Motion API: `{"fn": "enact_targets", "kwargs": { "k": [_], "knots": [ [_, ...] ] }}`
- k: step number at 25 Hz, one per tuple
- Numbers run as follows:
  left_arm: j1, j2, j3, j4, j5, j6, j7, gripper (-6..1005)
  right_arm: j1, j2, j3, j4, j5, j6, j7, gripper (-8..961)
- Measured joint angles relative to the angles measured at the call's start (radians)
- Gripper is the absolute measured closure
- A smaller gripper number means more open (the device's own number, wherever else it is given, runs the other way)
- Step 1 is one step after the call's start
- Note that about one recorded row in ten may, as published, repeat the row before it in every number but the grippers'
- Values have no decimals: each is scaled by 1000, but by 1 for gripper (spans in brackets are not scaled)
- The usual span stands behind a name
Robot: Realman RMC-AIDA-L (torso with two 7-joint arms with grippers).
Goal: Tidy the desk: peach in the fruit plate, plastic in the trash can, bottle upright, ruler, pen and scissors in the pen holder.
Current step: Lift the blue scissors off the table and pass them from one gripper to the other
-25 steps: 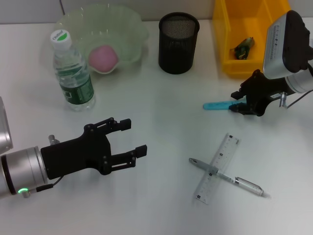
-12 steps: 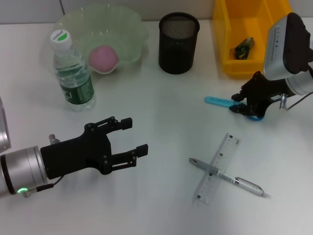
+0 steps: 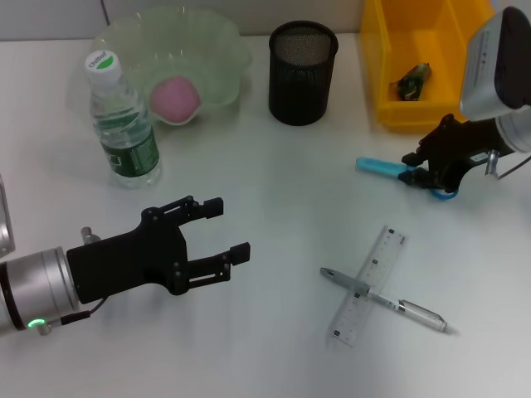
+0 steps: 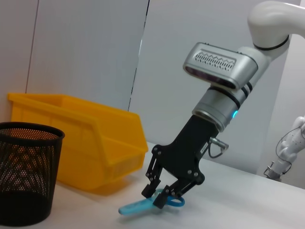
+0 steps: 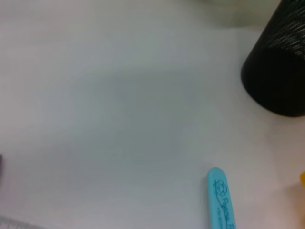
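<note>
One pair of blue scissors point(image 3: 390, 169) was pinched near the middle by the right gripper point(image 3: 425, 176), its fingers closed just ahead of the loops, while the capped blade end pointed away toward the middle of the white desk point(image 3: 274, 199). In the left wrist view the scissors point(image 4: 143, 205) hung tilted from that gripper point(image 4: 162, 198), the blade tip low at the desk surface; whether it touched could not be told. The right wrist view showed only the blue blade cover point(image 5: 222, 200) over bare desk, with the pen holder point(image 5: 276, 71) farther off.

The black mesh pen holder point(image 3: 303, 73) stood upright at the back of the desk, well apart from the scissors. A clear ruler point(image 3: 370, 284) lay nearer the front with a pen point(image 3: 386, 301) lying across it, the two touching. The yellow bin point(image 3: 415, 58) sat at the back right, just behind the right gripper, with a small dark scrap point(image 3: 412, 80) inside it.

The pink peach point(image 3: 175, 98) rested in the pale green fruit plate point(image 3: 220, 50) at the back left, and the water bottle point(image 3: 123, 124) stood upright just in front of that plate. The left gripper point(image 3: 226, 232) hovered low over the front left of the desk, fingers spread and holding nothing.
</note>
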Motion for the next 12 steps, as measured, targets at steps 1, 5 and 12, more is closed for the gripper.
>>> {"fn": "enact_targets", "kwargs": {
  "k": [1,5,12],
  "knots": [
    [0,0,0,0,0,0,0,197,0,0,2,-9,0,-11,8,737],
    [-1,-1,0,-1,0,0,0,197,-3,-2,3,-47,-3,-65,39,737],
    [-3,-2,0,-1,0,0,0,198,-21,-2,4,-109,-2,-143,57,737]
  ]
}}
